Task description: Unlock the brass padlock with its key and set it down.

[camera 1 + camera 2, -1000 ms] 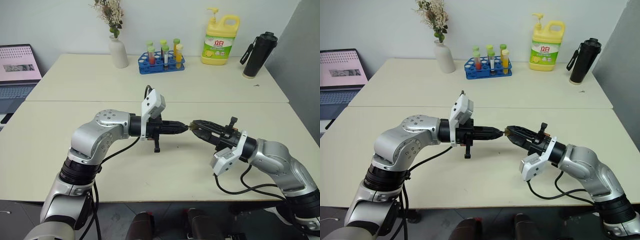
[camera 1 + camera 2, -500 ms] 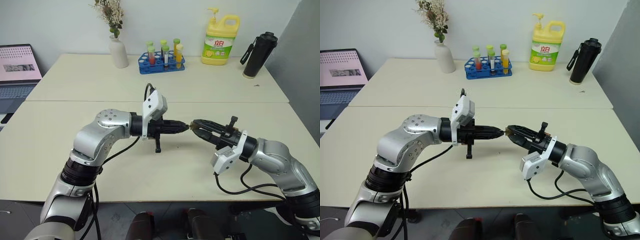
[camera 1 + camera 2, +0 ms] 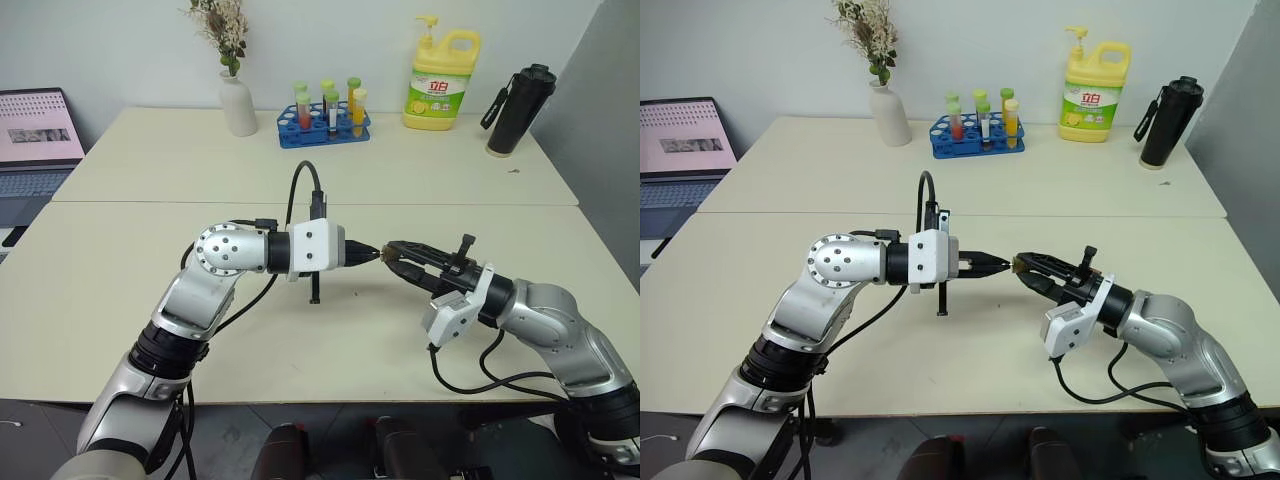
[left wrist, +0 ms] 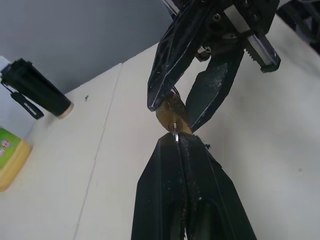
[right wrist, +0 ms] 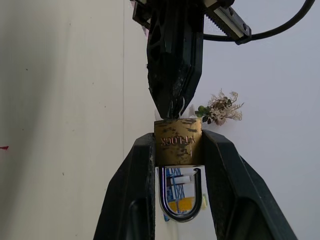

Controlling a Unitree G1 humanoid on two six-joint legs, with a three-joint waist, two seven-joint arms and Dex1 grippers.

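1. Well, the brass padlock (image 5: 178, 142) is a small golden block with scuffed faces and stamped lettering, held in mid-air above the middle of the pale surface (image 3: 330, 160); its thin silver shackle (image 5: 180, 197) curves in a glossy U, one leg looking free of the body.
2. The right hand (image 3: 392, 251) has its matte black fingers (image 5: 131, 200) clamped on the lock's two flanks.
3. The left hand (image 3: 370, 254) is pinched together at its tip, which meets the lock's far end.
4. The key (image 4: 175, 128) is mostly hidden; a silvery sliver shows between tip and lock.
5. At about 12 o'clock from the lock stands a blue rack of coloured tubes (image 3: 324, 116); a white vase (image 3: 237, 102) at 11, a yellow bottle (image 3: 441, 80) at 1, a black flask (image 3: 518, 108) at 2.
6. A laptop (image 3: 36, 140) is cut off at the 10 o'clock edge.
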